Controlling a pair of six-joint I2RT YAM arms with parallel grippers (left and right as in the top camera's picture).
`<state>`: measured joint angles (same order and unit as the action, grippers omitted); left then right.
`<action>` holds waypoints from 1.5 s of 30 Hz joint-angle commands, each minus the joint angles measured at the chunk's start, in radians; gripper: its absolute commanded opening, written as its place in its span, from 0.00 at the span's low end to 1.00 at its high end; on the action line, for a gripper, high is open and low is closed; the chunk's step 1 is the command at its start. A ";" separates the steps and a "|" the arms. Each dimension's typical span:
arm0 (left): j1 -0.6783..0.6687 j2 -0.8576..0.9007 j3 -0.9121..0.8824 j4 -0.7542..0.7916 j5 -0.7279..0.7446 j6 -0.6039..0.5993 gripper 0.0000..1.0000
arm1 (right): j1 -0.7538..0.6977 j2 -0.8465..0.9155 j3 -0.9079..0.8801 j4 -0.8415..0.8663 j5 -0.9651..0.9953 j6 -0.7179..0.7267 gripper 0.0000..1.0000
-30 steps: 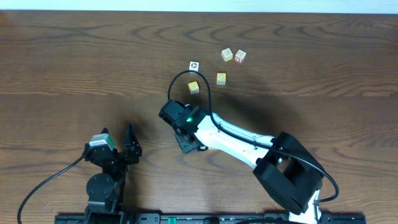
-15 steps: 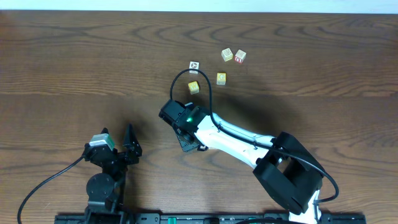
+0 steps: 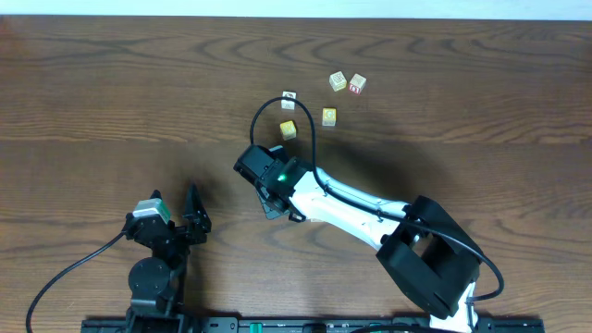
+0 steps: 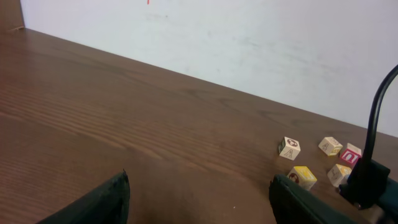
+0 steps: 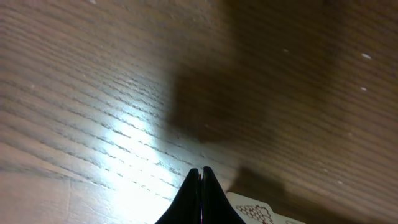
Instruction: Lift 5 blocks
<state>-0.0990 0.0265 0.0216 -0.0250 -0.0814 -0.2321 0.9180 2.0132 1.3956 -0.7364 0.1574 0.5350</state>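
First, we see the left gripper [image 4: 199, 202] near the table's [image 3: 111, 83] front edge, its jaws spread wide with nothing between them. Next, we find the right gripper [image 5: 201, 180] at mid-table, fingertips pressed together over the wood, with a pale printed block [image 5: 255, 214] at the lower edge of its wrist view. Farther right, the blocks [image 3: 357, 84] lie scattered on the table beyond that gripper, well apart from the left one, among two yellow cubes [image 3: 289, 129].
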 commanded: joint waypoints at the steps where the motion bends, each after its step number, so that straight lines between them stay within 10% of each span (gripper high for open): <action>1: -0.001 -0.001 -0.018 -0.042 -0.016 0.002 0.72 | -0.042 0.001 -0.005 0.008 0.018 0.030 0.01; 45: -0.001 -0.001 -0.018 -0.041 -0.017 0.002 0.72 | -0.078 0.001 -0.005 -0.101 -0.043 0.116 0.01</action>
<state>-0.0994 0.0265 0.0216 -0.0250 -0.0814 -0.2321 0.8402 2.0132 1.3956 -0.8318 0.1116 0.6247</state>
